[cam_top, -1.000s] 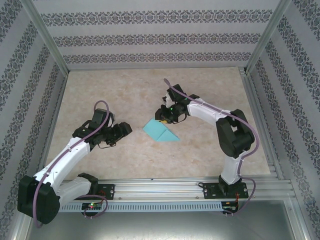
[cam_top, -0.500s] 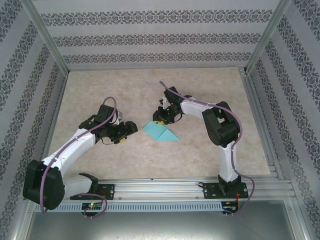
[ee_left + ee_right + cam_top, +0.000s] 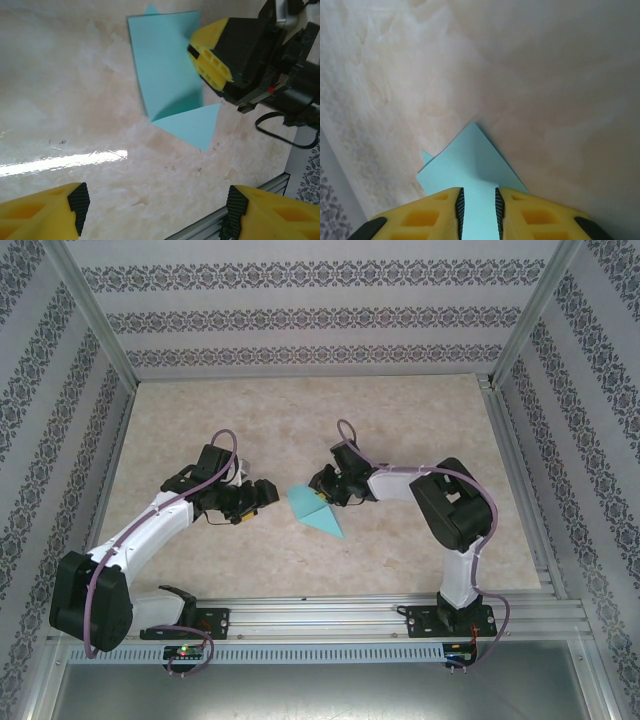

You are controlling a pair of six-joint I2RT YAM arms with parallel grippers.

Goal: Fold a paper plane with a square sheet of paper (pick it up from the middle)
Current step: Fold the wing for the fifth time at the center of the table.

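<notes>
The turquoise sheet of paper [image 3: 318,512] lies folded near the table's middle, a pointed flap [image 3: 192,127] aimed at the near edge. My right gripper [image 3: 320,496] sits on its far right part. In the right wrist view its jaws [image 3: 478,210] stand a narrow gap apart, holding nothing, with the paper [image 3: 470,160] beneath the pads. In the left wrist view one yellow finger [image 3: 210,60] rests on the sheet [image 3: 165,65], which curves up toward it. My left gripper [image 3: 268,490] is just left of the paper, open and holding nothing [image 3: 155,210].
The marble-patterned tabletop [image 3: 250,420] has free room at the back and on both sides. An aluminium rail [image 3: 350,612] runs along the near edge, its end visible in the left wrist view [image 3: 260,197]. Patterned walls and metal posts [image 3: 100,330] enclose the table.
My right gripper came down and turned, and the paper turned with it so its point faces the near edge. My left gripper moved right toward the paper and opened a little wider.
</notes>
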